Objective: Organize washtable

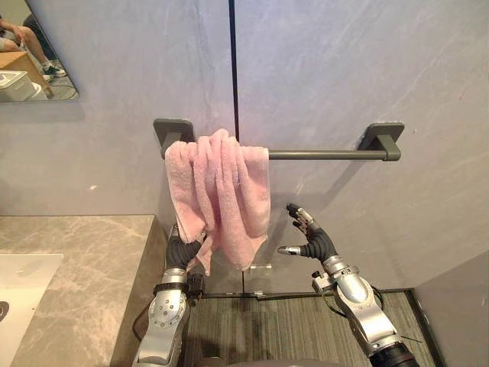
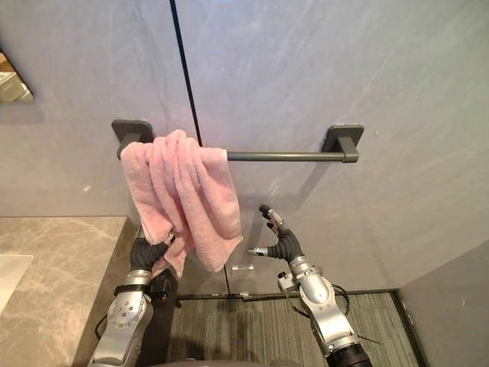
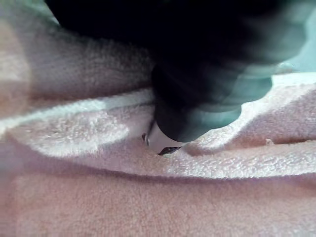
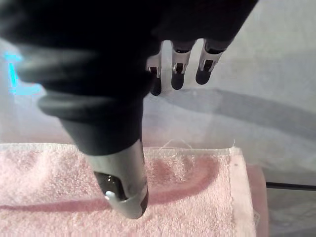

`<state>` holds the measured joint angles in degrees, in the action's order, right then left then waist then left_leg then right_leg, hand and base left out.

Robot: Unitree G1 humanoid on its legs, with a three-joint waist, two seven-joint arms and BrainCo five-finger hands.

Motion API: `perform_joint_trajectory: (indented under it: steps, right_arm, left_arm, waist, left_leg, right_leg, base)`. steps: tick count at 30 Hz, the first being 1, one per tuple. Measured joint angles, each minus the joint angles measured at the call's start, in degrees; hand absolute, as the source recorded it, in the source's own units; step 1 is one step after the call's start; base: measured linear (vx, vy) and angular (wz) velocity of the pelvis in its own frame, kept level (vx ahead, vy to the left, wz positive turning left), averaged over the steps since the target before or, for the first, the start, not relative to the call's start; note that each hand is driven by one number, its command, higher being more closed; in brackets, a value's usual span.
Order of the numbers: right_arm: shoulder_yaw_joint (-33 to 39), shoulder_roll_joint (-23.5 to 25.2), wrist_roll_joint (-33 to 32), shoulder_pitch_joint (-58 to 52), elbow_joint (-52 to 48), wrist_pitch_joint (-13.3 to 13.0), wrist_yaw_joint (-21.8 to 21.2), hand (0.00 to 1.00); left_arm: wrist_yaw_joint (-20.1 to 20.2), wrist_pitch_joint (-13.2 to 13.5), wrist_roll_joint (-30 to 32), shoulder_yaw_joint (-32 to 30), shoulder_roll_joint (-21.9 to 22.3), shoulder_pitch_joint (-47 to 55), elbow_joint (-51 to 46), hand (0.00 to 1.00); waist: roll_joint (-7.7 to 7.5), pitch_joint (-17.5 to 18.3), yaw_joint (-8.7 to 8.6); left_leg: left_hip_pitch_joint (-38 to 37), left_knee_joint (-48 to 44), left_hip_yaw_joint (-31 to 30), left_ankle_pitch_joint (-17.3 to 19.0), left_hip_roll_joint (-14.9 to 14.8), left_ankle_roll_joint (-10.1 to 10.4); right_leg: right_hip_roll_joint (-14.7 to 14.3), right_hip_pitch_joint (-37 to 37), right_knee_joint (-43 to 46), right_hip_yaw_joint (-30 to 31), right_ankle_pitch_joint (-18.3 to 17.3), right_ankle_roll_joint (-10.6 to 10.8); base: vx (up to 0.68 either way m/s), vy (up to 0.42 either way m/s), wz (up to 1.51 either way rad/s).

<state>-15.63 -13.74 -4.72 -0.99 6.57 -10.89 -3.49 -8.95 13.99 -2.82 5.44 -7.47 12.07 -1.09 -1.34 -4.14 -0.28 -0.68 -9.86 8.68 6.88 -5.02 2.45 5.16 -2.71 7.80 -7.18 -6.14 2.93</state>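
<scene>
**One pink towel on the rail, two hands below**

Nearest you, your left hand was tucked into the towel's lower edge, its fingers closed on the cloth. Your right hand hung just beside the towel, fingers straight and spread, empty. The head views showed that gap; its wrist view did not. Farther back, the towel draped the rail's left end.

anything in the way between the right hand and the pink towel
Nothing visible. The right hand is open in the air right of the pink towel, level with its lower edge, with bare wall behind the gap. The left hand is at the towel's lower left corner.
</scene>
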Motion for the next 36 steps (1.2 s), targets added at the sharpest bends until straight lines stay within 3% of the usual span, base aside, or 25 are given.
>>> perform_joint_trajectory:
  steps: [6, 18, 19, 36]
  right_arm:
    - [-0.54, 1.41, -0.36, 1.72, 3.96, 0.11, 1.09, 0.00]
    - [-3.53, 2.34, -0.32, 5.23, 6.39, 0.16, 2.08, 0.00]
    - [-3.63, 2.53, -0.32, 5.74, 6.68, 0.16, 2.08, 1.00]
    - [-6.17, 3.75, -0.31, 8.35, 8.53, 0.17, 2.16, 1.00]
  left_arm:
    - [-0.05, 0.01, -0.66, 1.41, 0.01, 0.01, 0.70, 1.00]
    - [-0.18, 0.03, -1.14, 2.75, -0.08, 0.02, 0.77, 1.00]
    - [-0.20, 0.05, -1.15, 3.06, -0.06, 0.02, 0.77, 1.00]
    - [-1.13, 0.23, -1.71, 3.66, -0.06, 0.02, 0.77, 1.00]
  waist:
    - [0.07, 1.02, 1.08]
    - [-0.72, 1.64, 1.16]
    - [-0.72, 1.64, 1.15]
    - [-1.01, 1.88, 1.25]
  left_leg:
    - [0.01, 1.98, -0.74, -1.63, 0.01, 0.38]
    - [0.81, 2.13, -1.09, -1.85, 0.02, 0.45]
    - [0.83, 2.13, -1.10, -1.88, 0.02, 0.42]
    - [0.49, 3.87, -2.04, -3.55, -0.25, 0.70]
  right_leg:
    - [-0.16, 0.55, 0.16, -0.58, 0.01, -0.03]
    - [-0.20, 1.00, -0.12, -0.97, 0.06, -0.07]
    - [-0.21, 0.99, -0.15, -1.00, 0.07, -0.08]
    - [-0.68, 0.91, -0.24, -1.70, 0.44, -0.61]
  base:
    - [-0.04, -0.022, 0.07]
    - [0.00, -0.004, 0.01]
    - [0.00, 0.000, 0.00]
    - [-0.02, -0.006, 0.02]
